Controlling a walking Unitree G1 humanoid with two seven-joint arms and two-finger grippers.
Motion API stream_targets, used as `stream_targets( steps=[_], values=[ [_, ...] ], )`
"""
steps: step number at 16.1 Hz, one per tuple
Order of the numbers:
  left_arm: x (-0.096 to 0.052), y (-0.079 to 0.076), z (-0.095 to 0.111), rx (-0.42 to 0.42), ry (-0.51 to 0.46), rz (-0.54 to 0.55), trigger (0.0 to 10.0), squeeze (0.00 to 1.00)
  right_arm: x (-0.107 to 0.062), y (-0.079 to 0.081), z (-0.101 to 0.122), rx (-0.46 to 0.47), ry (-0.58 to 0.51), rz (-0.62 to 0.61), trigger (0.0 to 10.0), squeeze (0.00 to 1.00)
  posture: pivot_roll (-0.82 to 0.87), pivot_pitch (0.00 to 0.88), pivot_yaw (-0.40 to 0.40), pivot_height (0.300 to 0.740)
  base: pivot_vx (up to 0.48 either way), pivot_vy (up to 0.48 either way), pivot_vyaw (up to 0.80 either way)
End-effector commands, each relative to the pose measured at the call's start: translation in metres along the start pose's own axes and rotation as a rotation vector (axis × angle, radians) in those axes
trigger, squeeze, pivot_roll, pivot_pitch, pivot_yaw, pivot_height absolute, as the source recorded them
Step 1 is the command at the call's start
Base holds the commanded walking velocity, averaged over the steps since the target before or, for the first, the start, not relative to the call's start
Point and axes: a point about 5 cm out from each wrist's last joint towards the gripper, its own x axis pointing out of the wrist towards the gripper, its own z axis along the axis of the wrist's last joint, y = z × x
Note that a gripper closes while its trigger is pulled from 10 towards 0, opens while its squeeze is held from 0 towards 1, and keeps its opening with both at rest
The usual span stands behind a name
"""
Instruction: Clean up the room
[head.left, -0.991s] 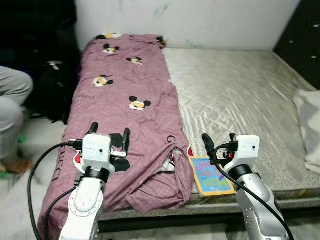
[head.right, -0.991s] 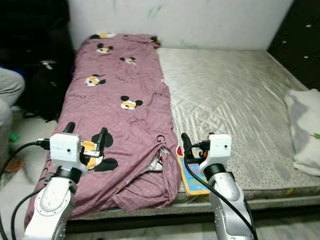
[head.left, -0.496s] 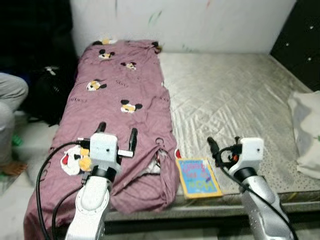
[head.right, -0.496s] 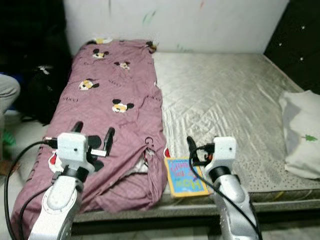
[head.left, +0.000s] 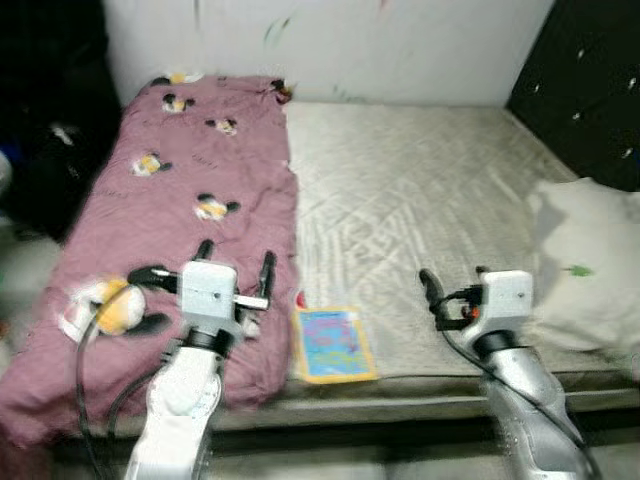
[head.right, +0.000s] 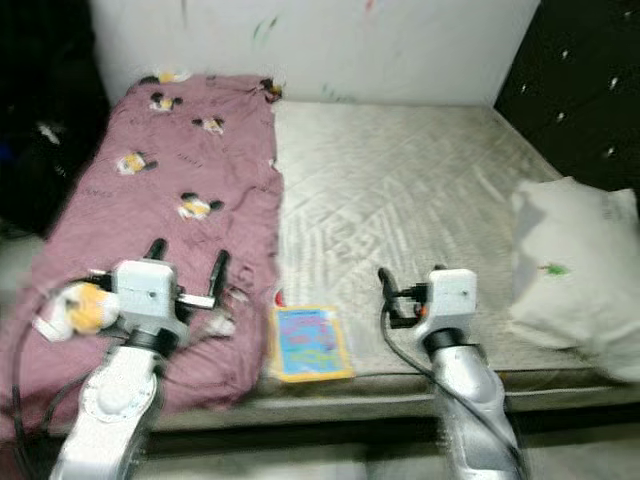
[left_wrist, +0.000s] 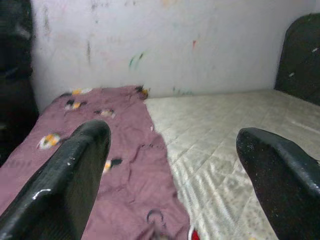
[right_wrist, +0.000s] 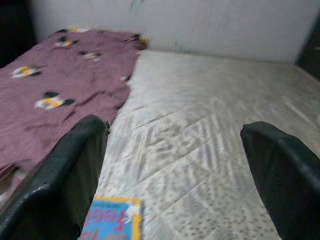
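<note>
A mauve blanket (head.left: 170, 190) printed with cartoon mice covers the left strip of the bed's grey mattress (head.left: 420, 190). A colourful booklet (head.left: 331, 343) lies near the front edge of the mattress, between my two arms. A white pillow (head.left: 585, 262) rests at the right edge of the bed. My left gripper (head.left: 235, 267) hovers open above the blanket's front end, holding nothing. My right gripper (head.left: 455, 285) hangs open over the mattress front, right of the booklet (right_wrist: 112, 220) and left of the pillow (head.right: 575, 255). The blanket (left_wrist: 115, 170) stretches away towards the wall.
A white wall (head.left: 330, 40) stands behind the bed. Dark furniture (head.left: 590, 90) rises at the right, and a dark shape (head.left: 50, 130) sits left of the bed. The bed's front edge (head.left: 400, 400) runs just before my arms.
The camera has swung to the right: blanket and booklet slid left in the picture, and more of the pillow came into view. Both grippers stay open.
</note>
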Motion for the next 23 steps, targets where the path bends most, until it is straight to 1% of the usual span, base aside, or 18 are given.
stream_targets(
  steps=[1, 4, 8, 11, 14, 16, 17, 18, 23],
  values=[
    [0.0009, -0.0001, 0.0008, -0.006, -0.003, -0.004, 10.0, 0.00, 0.0020, -0.0012, 0.0054, -0.012, -0.019, 0.006, 10.0, 0.00, -0.10, 0.064, -0.080, 0.740, 0.000, -0.345, 0.80],
    [0.0016, 0.0000, 0.0006, -0.008, -0.002, -0.003, 10.0, 0.00, 0.0022, -0.0023, 0.0038, -0.008, -0.018, 0.002, 10.0, 0.00, -0.09, 0.064, -0.080, 0.740, 0.000, -0.345, 0.60],
    [0.0023, 0.0003, 0.0004, -0.008, -0.004, -0.007, 10.0, 0.00, 0.0020, -0.0016, 0.0020, -0.002, -0.017, -0.004, 10.0, 0.00, -0.10, 0.058, -0.074, 0.740, 0.000, -0.343, 0.00],
    [0.0018, -0.0014, 0.0028, -0.037, -0.031, -0.025, 10.0, 0.00, 0.0016, -0.0037, 0.0007, 0.008, -0.013, -0.019, 10.0, 0.00, -0.10, 0.057, -0.073, 0.740, 0.000, 0.000, 0.00],
    [0.0012, -0.0062, 0.0047, -0.031, -0.050, -0.074, 10.0, 0.00, 0.0030, -0.0062, -0.0013, -0.033, 0.002, -0.047, 10.0, 0.00, -0.10, 0.048, -0.073, 0.740, 0.000, 0.000, 0.00],
    [0.0012, -0.0063, 0.0050, -0.035, -0.055, -0.079, 10.0, 0.00, 0.0050, -0.0070, -0.0002, -0.028, 0.002, -0.055, 10.0, 0.00, -0.10, 0.048, -0.073, 0.740, 0.302, 0.000, 0.00],
    [0.0011, -0.0064, 0.0051, -0.036, -0.057, -0.081, 10.0, 0.00, 0.0060, -0.0069, 0.0001, 0.010, 0.005, -0.052, 10.0, 0.00, -0.09, 0.039, -0.074, 0.740, 0.349, 0.000, 0.00],
    [0.0011, -0.0065, 0.0047, -0.036, -0.057, -0.082, 10.0, 0.00, 0.0065, -0.0070, 0.0005, 0.022, 0.001, -0.049, 10.0, 0.00, -0.09, 0.039, -0.074, 0.740, 0.352, 0.000, 0.00],
    [0.0024, -0.0059, 0.0034, -0.034, -0.055, -0.087, 10.0, 0.00, 0.0094, -0.0068, 0.0016, 0.002, -0.010, -0.060, 10.0, 0.00, -0.09, 0.033, -0.068, 0.740, 0.362, 0.000, 0.00]
  ],
)
